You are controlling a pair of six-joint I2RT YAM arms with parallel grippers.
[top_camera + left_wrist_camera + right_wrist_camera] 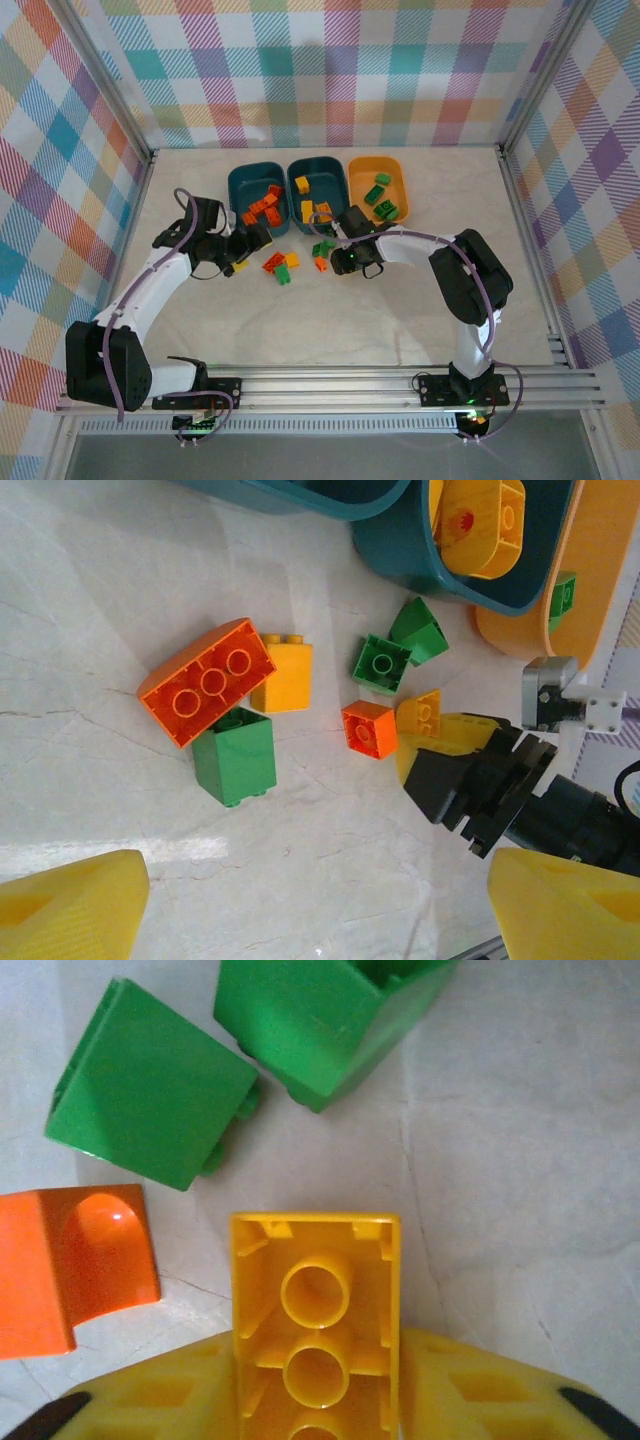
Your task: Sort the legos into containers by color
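Three tubs (318,158) sit in a row toward twelve o'clock on the table (400,320), legos (265,205) in each, loose legos (283,266) at their six o'clock.

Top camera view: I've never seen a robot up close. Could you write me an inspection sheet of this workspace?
Surface: pale marbled table, faint veins.
Job's things: left teal tub holds orange bricks; middle teal tub holds yellow ones, perhaps an orange one too; orange-yellow tub holds green ones; loose bricks in all three colours lie in front of the tubs.
Clutter: nothing seen.
Claws: left claw open, beside the loose bricks; right claw shut on a yellow brick.
Cables: purple cable along each arm, no snag seen.
Surroundings: checked cloth walls, metal frame.
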